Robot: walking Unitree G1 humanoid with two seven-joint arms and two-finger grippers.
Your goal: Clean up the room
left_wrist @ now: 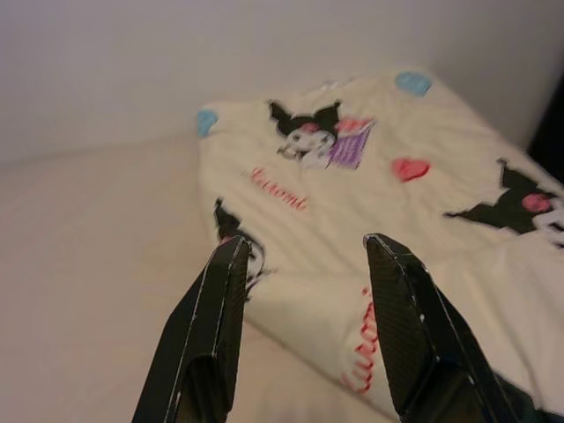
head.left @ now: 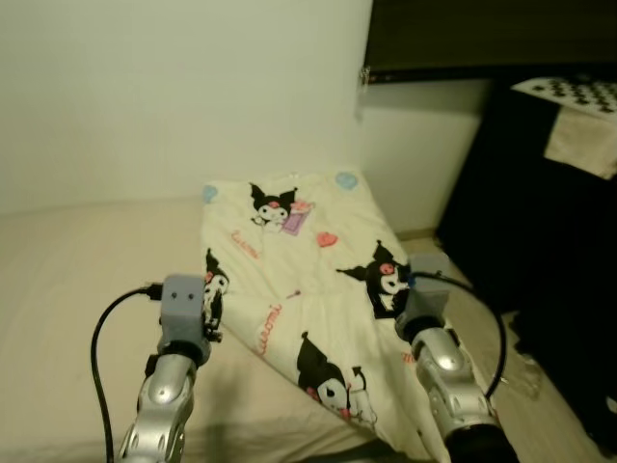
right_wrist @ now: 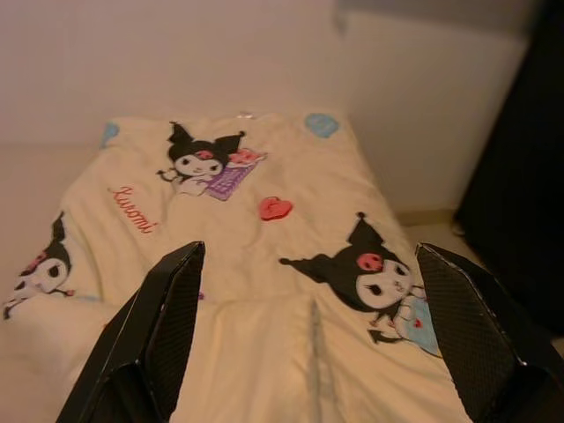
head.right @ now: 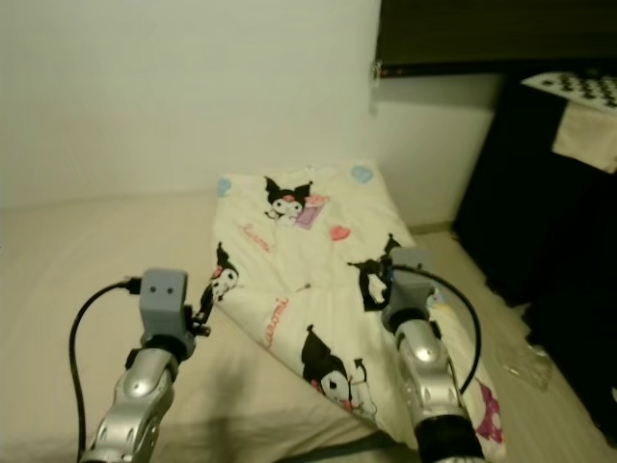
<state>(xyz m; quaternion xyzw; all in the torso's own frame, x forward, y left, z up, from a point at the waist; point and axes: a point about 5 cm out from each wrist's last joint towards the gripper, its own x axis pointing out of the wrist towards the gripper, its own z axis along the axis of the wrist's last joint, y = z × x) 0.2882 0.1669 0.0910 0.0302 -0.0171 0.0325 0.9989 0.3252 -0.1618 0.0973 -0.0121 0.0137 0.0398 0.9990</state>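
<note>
A cream blanket (head.left: 299,260) printed with black cartoon figures lies folded on the right half of a beige mattress (head.left: 77,270), against the wall. My left gripper (left_wrist: 307,242) hovers open over the blanket's left edge, where it meets the bare sheet. Its fingers (left_wrist: 211,317) hold nothing. My right gripper (right_wrist: 308,251) hangs wide open above the blanket's right side, near a black figure (right_wrist: 370,269), and is empty too. Both silver forearms reach in from the near edge, the left arm (head.left: 169,386) and the right arm (head.left: 448,376).
A white wall (head.left: 193,87) backs the bed. Dark furniture (head.left: 540,222) stands close on the right, with a checkered sheet (head.left: 578,92) and a pale cloth (head.left: 583,140) on top. A narrow strip of floor (head.left: 525,386) with a clear plastic scrap separates the furniture from the bed.
</note>
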